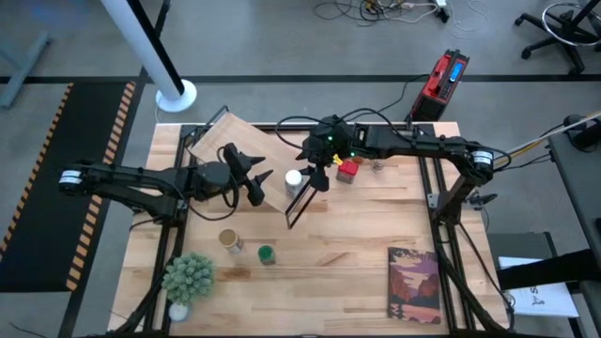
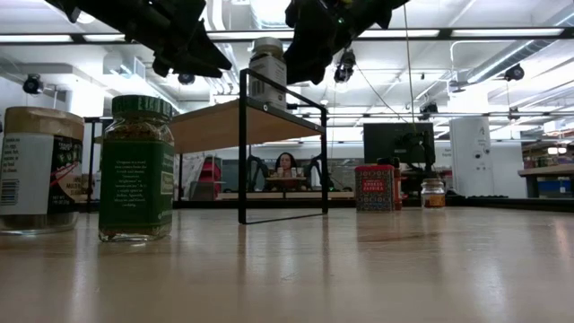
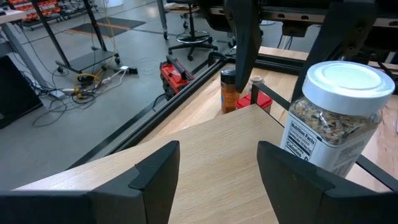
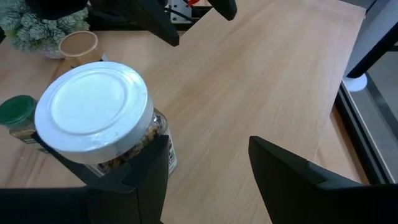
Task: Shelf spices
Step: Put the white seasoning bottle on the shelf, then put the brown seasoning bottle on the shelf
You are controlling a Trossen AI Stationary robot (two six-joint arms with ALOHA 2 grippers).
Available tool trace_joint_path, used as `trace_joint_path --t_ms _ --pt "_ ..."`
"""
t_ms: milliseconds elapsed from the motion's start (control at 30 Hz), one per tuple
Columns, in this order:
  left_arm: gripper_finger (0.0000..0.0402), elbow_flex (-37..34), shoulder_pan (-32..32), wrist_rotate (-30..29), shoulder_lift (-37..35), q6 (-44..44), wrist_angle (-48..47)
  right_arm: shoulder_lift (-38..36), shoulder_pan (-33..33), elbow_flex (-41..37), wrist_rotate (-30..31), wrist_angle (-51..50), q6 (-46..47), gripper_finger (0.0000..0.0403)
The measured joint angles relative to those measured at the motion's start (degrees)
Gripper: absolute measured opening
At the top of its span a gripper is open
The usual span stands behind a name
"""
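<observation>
Left gripper point(image 1: 261, 186), seen from above, hovers part-open and empty over the shelf point(image 1: 225, 141). The white-lidded jar point(image 1: 294, 178) stands at its 3 o'clock on the framed end. The right gripper point(image 1: 317, 178) is just beyond, also part-open. The green-lidded jar point(image 1: 267, 254) and tan-topped jar point(image 1: 229, 240) lie on the table at the left gripper's 6 o'clock, so that arm looks nearer. Low view: both stand upright. Left wrist: only bare plank between the fingers. Right wrist: the white lid sits outside one finger, ungripped.
</observation>
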Motion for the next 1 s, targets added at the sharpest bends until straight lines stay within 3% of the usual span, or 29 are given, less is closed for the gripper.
trace_joint_path --t_ms 667,867,1000 --pt "0.0203 0.02 0.01 0.02 0.0 0.02 -0.05 0.0 1.88 0.0 0.08 0.0 0.33 0.0199" --pt "0.0196 0.02 0.0 0.05 0.0 0.0 -0.31 -1.12 1.65 -0.04 9.49 -4.61 -0.46 0.0199" --pt "0.0194 0.02 0.02 1.38 -0.16 -0.19 -0.75 -4.34 0.64 -0.07 10.3 -9.57 -1.07 0.0199"
